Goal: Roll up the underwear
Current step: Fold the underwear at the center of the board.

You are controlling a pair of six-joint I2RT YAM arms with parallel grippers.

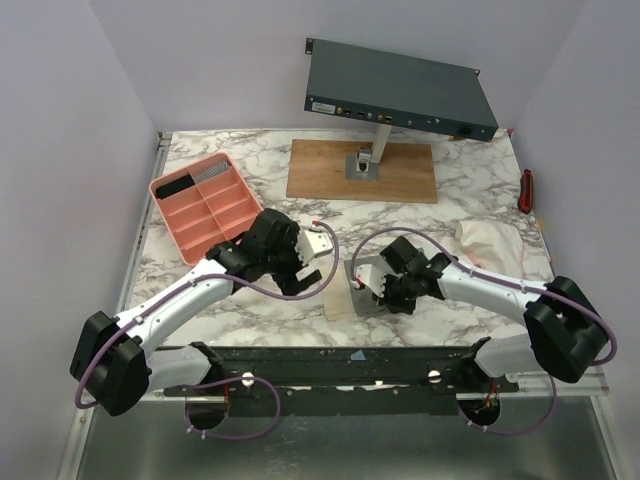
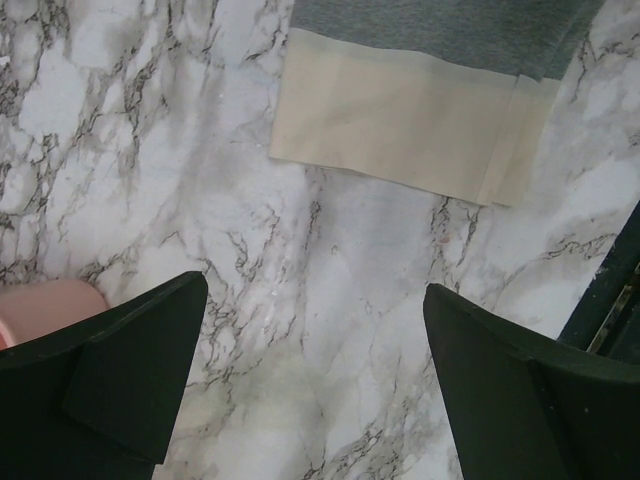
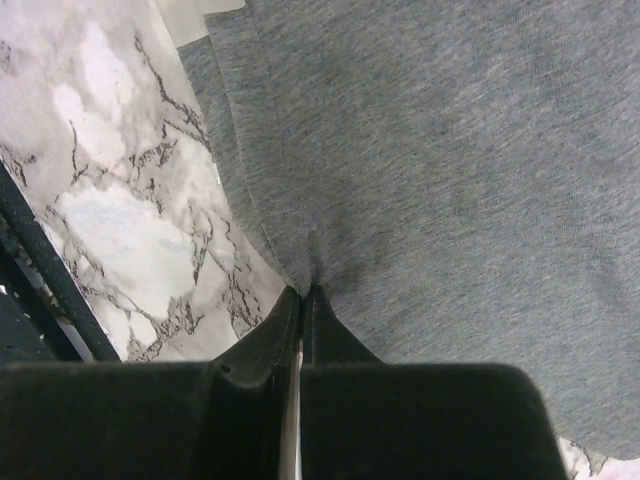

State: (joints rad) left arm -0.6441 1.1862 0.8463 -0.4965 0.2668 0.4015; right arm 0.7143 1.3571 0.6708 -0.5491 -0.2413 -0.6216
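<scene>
The underwear is grey with a cream waistband; it lies flat on the marble table near the front edge (image 1: 352,296). In the left wrist view the waistband (image 2: 400,125) lies ahead of the fingers, with grey cloth beyond it. My left gripper (image 2: 315,300) is open and empty above bare marble, just left of the underwear (image 1: 312,266). My right gripper (image 3: 305,292) is shut on a pinch of the grey underwear (image 3: 450,150) at its edge; in the top view it sits over the garment (image 1: 374,295).
A pink divided tray (image 1: 205,205) stands at the left. A wooden board (image 1: 400,172) with a stand holding a dark flat device (image 1: 400,90) is at the back. A crumpled pale cloth (image 1: 490,240) and a red-handled tool (image 1: 526,190) lie right. A black rail (image 1: 350,365) runs along the front.
</scene>
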